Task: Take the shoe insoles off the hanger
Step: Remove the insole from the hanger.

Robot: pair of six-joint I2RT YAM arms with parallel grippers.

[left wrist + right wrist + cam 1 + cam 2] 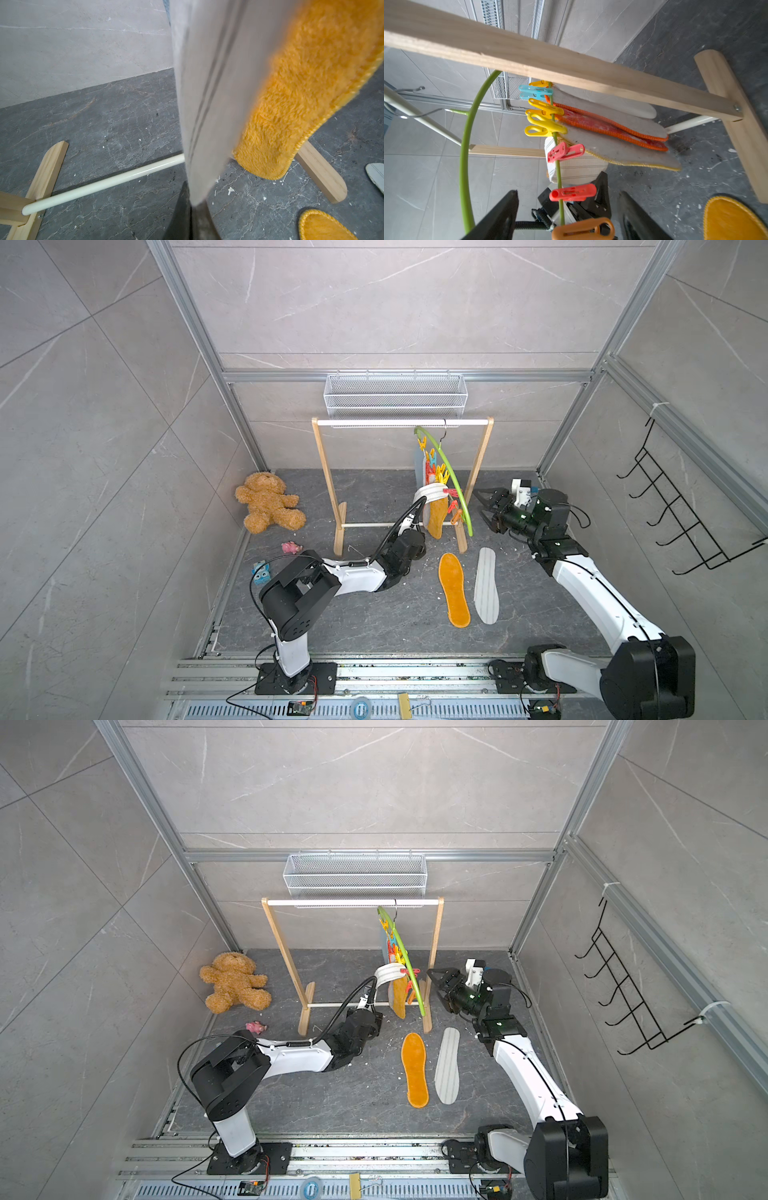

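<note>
Plainly, the step in hand is freeing the striped insole [432, 493] from the hanger [457, 485], which hangs by its hook at the 3 o'clock end of the rail [399, 422] in both top views. The left gripper [192, 207] is clamped on that insole's free end, at 7 o'clock of the hanger. The pad bows up and over to the pink clip [565, 152], which seems to be what holds it.

The right gripper [484, 510] hovers at 3 o'clock of the hanger, just beside it, jaws wide and holding nothing. In its wrist view they straddle the clip wire [558, 172] near the red clip [572, 193] and the orange clip [583, 229], both bare.

To do this well, I judge the right jaws should shift along the wire to the pink clip and squeeze its tails, or else pin the hanger firmly, before the left pulls. The pull ought to run along the pad, toward 7 o'clock. A sideways tug would likely just swing the hanger on its hook.

The fuzzy orange insole [436, 518] hangs touching the striped one and could snag. At 6 o'clock of the hanger two loose insoles [455, 589] lie on the floor [374, 614], a sensible place to drop this one.
</note>
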